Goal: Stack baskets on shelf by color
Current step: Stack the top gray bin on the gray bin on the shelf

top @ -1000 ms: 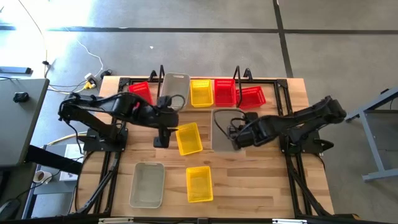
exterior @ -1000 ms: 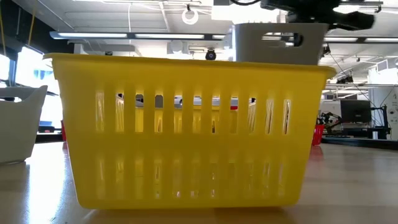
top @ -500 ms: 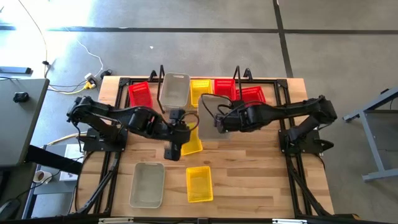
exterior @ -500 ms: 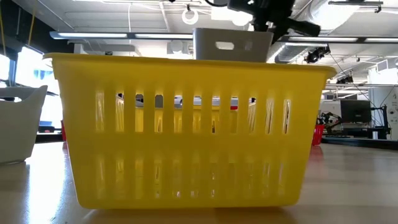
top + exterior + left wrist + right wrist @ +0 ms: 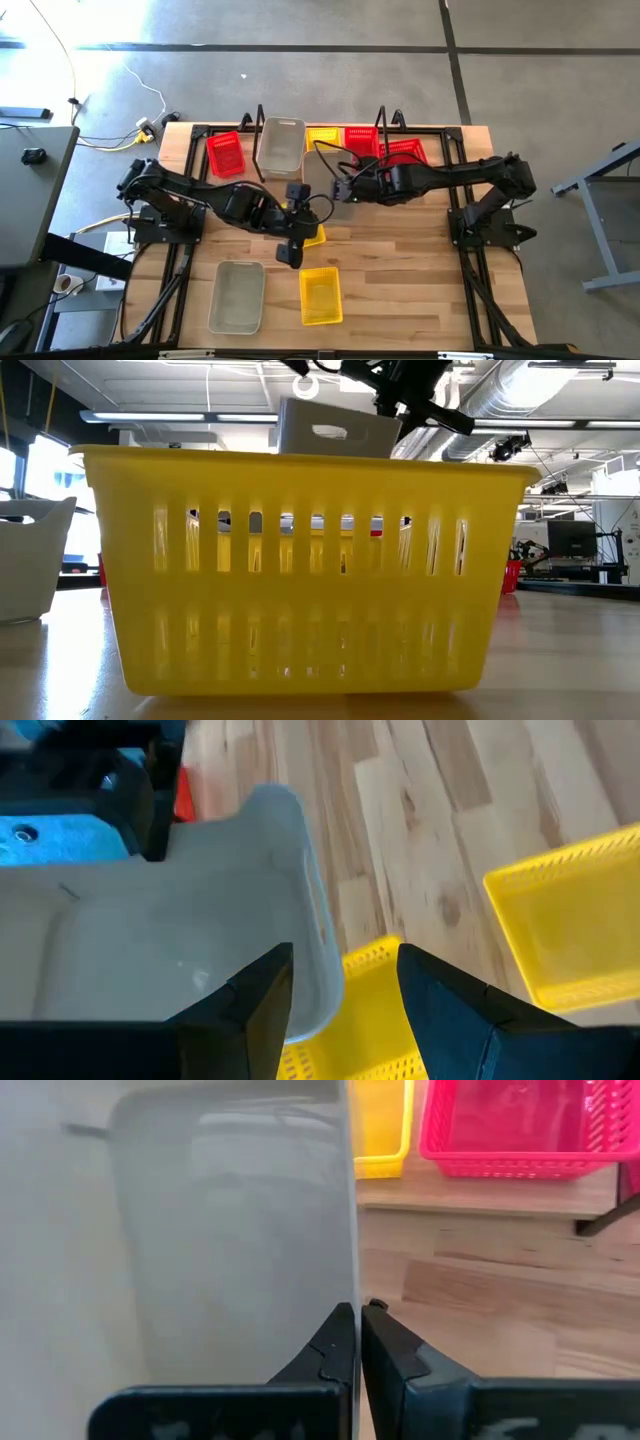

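Note:
My right gripper (image 5: 340,190) is shut on a translucent grey basket (image 5: 324,170), carried in the air in front of the shelf (image 5: 259,118). The low view shows that basket (image 5: 335,430) high behind the near yellow one. On the shelf sit a grey basket (image 5: 280,148), a yellow one (image 5: 322,134) and a red one (image 5: 360,142). My left gripper (image 5: 295,246) hangs open over the rim of a yellow basket (image 5: 314,233) at mid-table. That rim (image 5: 357,982) shows between its fingers; whether they touch it, I cannot tell. My right gripper pinches the grey basket's thin side wall at its rim (image 5: 348,1295) between both fingers (image 5: 395,1355). It comes from the table's right. The basket is lifted clear and tilted, its end wall with the handle slot (image 5: 331,432) facing the near edge.
A red basket stands on either side of the shelf, one on the left (image 5: 225,152) and one on the right (image 5: 405,152). Near the table's near edge stand a grey basket (image 5: 237,297) and a yellow basket (image 5: 320,295). Black arm-mount frames (image 5: 470,225) flank the table.
My right gripper has carried the grey basket from mid-table toward the far edge and the left, toward the shelf, and the basket has tipped. My left gripper has moved toward the right and the near edge, ending over the mid-table yellow basket.

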You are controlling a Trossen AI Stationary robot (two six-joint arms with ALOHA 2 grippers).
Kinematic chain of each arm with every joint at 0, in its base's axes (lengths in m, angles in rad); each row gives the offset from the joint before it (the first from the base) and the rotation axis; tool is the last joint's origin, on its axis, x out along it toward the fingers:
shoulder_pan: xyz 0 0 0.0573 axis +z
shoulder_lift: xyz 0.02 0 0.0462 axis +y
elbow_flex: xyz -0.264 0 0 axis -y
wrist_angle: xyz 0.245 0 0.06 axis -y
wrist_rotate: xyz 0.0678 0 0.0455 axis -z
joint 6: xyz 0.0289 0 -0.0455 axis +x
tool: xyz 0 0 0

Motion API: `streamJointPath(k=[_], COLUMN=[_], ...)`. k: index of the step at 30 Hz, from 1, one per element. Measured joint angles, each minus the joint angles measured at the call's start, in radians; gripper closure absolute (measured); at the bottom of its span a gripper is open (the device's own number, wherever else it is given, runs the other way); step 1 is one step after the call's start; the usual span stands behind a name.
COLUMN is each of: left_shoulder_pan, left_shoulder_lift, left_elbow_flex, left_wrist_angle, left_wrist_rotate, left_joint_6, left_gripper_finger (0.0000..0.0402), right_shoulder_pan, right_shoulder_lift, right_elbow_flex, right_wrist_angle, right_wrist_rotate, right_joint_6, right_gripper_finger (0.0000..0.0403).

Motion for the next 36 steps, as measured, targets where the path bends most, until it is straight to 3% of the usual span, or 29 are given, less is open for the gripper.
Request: streamJointPath(k=[25, 29, 36], left_shoulder_pan=[0.045, 0.050, 0.052], left_shoulder_lift=[0.116, 0.127, 0.125], left_elbow_flex=[0.001, 0.002, 0.001], left_wrist_angle=[-0.076, -0.080, -0.080], left_wrist_rotate=[-0.042, -0.029, -0.015], left_joint_6=[0.046, 0.067, 0.096], left_gripper_finger=[0.0236, 0.0275, 0.0386], right_shoulder_pan=[0.022, 0.027, 0.027], right_shoulder_lift=[-0.004, -0.004, -0.005], right_elbow_flex=[0.008, 0.008, 0.008], right_wrist_angle=[0.107, 0.114, 0.124], right_wrist_rotate=[-0.012, -0.010, -0.016], right_joint_6=[-0.086, -0.105, -0.134], right_gripper_finger=[0.0403, 0.0403, 0.0403])
